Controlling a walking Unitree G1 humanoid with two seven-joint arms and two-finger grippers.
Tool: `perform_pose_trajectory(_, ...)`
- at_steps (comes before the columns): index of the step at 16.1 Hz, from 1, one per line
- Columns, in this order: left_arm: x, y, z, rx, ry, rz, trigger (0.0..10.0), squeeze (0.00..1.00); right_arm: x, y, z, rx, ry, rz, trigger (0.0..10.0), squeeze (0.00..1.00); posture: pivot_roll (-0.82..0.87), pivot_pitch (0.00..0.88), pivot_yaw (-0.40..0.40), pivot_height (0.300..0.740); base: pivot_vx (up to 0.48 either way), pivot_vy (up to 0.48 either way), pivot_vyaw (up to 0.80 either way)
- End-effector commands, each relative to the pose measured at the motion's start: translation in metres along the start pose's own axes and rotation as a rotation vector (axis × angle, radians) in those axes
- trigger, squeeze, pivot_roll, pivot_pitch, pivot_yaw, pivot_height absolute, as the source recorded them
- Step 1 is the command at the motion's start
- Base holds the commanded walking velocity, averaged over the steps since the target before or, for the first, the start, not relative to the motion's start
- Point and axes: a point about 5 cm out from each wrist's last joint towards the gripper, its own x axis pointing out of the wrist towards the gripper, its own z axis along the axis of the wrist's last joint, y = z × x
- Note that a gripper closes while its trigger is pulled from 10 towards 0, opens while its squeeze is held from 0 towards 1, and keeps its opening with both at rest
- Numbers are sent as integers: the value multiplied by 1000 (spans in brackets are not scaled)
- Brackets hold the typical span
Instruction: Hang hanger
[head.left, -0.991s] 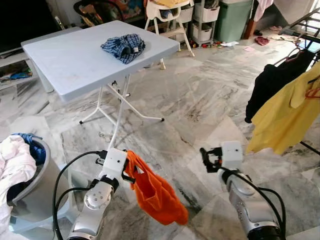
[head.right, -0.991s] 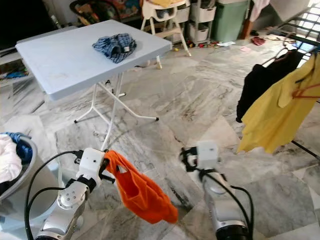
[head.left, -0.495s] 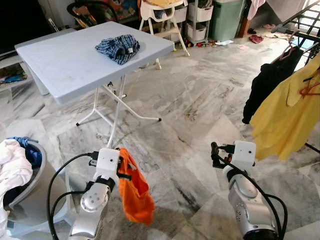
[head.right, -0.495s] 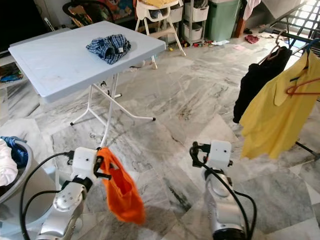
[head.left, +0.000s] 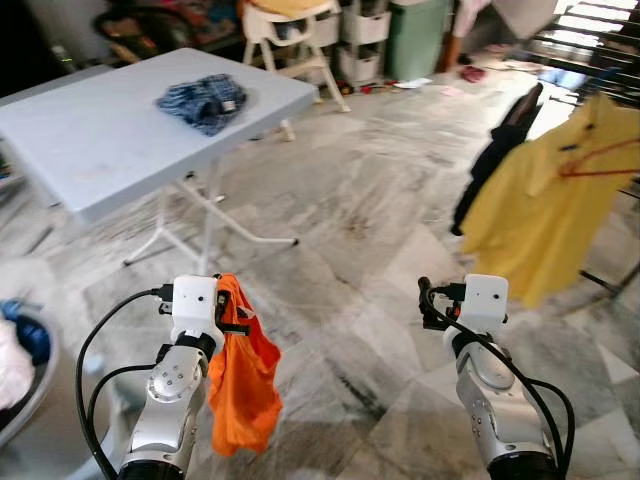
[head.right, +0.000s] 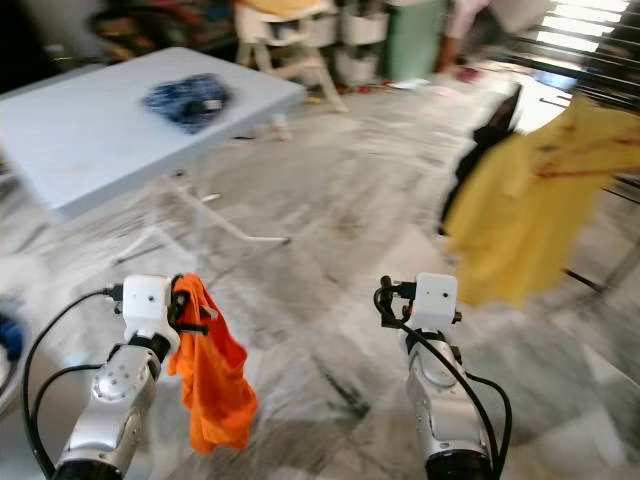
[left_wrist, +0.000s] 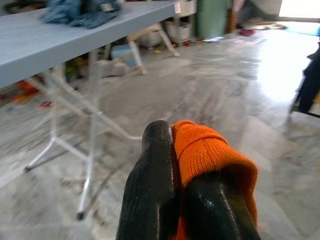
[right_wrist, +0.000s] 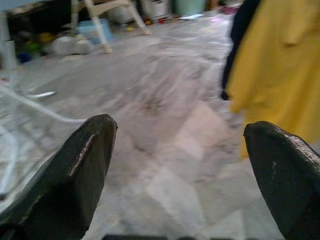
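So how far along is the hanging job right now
Picked up: the left gripper is shut on the orange garment, which dangles over the marble floor. In hand: carrying it, with the right gripper open and empty. Left: getting it onto the rack beside the yellow shirt and black garment.

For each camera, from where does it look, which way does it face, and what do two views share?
Left and right eye views: head, looking down; both silver arms, grey folding table, marble floor.
Left wrist view: along the left gripper, shut on the orange garment.
Right wrist view: along the open right gripper toward the hanging yellow shirt.
Shared: yellow shirt, floor.
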Motion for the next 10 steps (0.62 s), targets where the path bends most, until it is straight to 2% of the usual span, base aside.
perform_pose_trajectory(1,3,8,3,-2,-2,17,10000,0,4,6,5,7,-13,12,10000,0,-97,0,64,740,311,266,-800)
perform_pose_trajectory(4,2,10,4,5,1,1,10000,0,2,15,4,22,-13,25,10000,0,-92,0,74,740,337,271,-800)
perform_pose_trajectory(10,9,15,7,17,0,-6,10000,0,4,19,1,27,-6,32,10000,0,-85,0,82,740,353,276,-800)
